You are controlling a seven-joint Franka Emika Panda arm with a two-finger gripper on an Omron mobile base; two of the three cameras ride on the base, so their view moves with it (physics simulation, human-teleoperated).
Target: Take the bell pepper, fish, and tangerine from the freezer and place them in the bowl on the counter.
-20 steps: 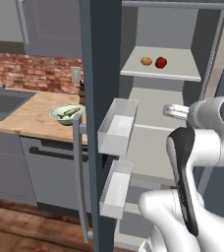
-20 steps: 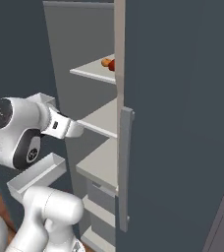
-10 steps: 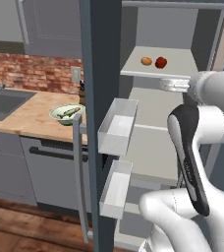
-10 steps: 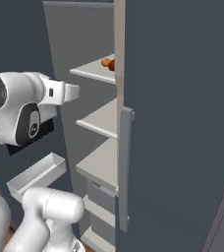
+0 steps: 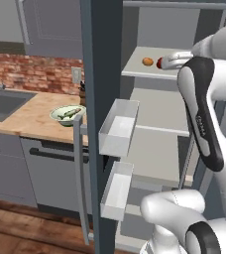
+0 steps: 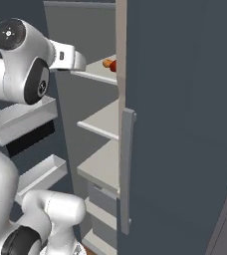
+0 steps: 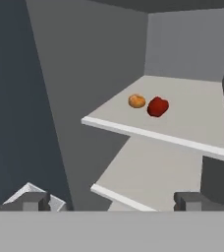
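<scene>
The claw point(image 7: 111, 201) is held wide open with nothing between its fingertips point(image 7: 31, 201), and it is raised to the level of the upper shelf point(image 7: 192, 123) inside the freezer point(image 5: 101, 74). Ahead of the claw, the tangerine point(image 7: 137, 101) and the bell pepper point(image 7: 157, 106) are seen lying on that shelf, just beside each other, the tangerine to the left of the pepper (as viewed from the hand). Both are well apart from the fingertips. Below the claw, a second shelf point(image 7: 148, 177) is visible. Far off to the claw's left, past the open freezer door point(image 5: 92, 144), the bowl point(image 5: 68, 115) is set on the counter point(image 5: 30, 116), and the fish point(image 5: 71, 113) is seen lying in it.
</scene>
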